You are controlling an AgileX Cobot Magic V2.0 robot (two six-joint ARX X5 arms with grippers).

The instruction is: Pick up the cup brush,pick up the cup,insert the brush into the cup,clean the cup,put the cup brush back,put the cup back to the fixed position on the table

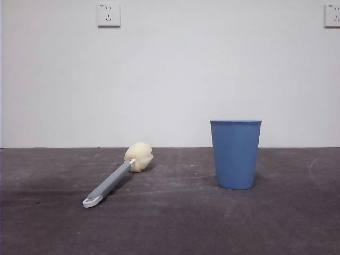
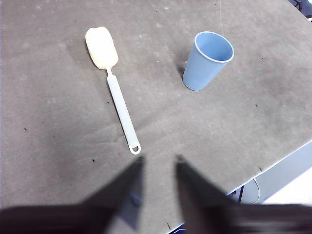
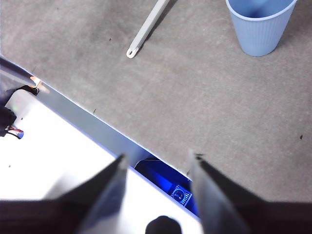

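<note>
A long grey-handled cup brush [image 1: 113, 179] with a cream sponge head lies flat on the dark grey scuffed table [image 1: 175, 223], left of the upright ribbed blue plastic cup [image 1: 235, 154] and well apart from it. The left gripper [image 2: 158, 163] and right gripper [image 3: 157, 158] both hang above the table's near edge, jaws parted and holding nothing.

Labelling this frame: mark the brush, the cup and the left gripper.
brush [image 1: 114, 179]: front view, middle of the grey handle.
cup [image 1: 235, 154]: front view, ribbed side wall.
left gripper [image 2: 159, 168]: left wrist view, gap between the tips.
</note>
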